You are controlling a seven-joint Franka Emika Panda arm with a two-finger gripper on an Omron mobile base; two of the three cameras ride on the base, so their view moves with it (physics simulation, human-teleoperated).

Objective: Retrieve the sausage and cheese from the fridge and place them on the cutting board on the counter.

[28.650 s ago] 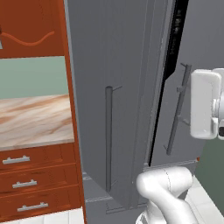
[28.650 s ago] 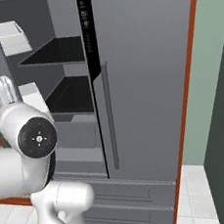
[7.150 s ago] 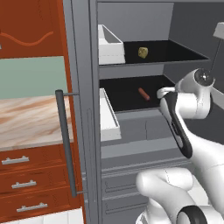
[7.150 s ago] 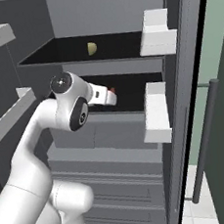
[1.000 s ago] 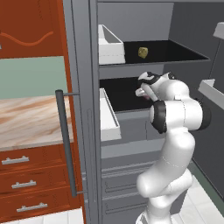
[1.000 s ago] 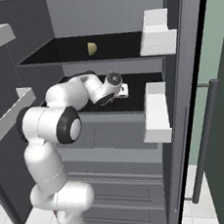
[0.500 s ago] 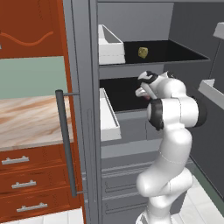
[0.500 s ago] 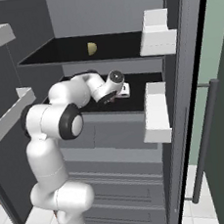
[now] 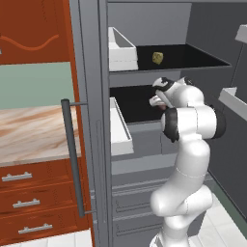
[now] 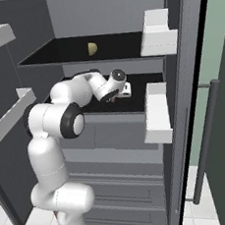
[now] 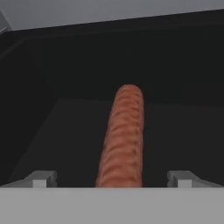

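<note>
The fridge (image 9: 91,144) stands open with both doors swung wide. My gripper (image 11: 111,179) is inside its lower shelf, open, with one fingertip on each side of the near end of the sausage (image 11: 122,140), a reddish-brown cylinder lying on the dark shelf floor and pointing away from the hand. The fingers do not press on it. From the base views the hand (image 9: 157,99) (image 10: 119,90) reaches in over that shelf's front edge. The cheese (image 9: 157,57) (image 10: 92,48), a yellowish chunk, sits on the shelf above. The counter (image 9: 29,130) lies left of the fridge. The cutting board is out of view.
White door bins (image 9: 118,128) (image 10: 156,112) hang on both open doors, close beside the arm. The left door's bar handle (image 9: 72,154) stands in front of the wooden drawers (image 9: 24,202). The right door's handle (image 10: 206,138) is at the far right.
The hand has edged slightly further in over the lower shelf toward the sausage. The jaws have stayed open, and the sausage and cheese have not moved.
</note>
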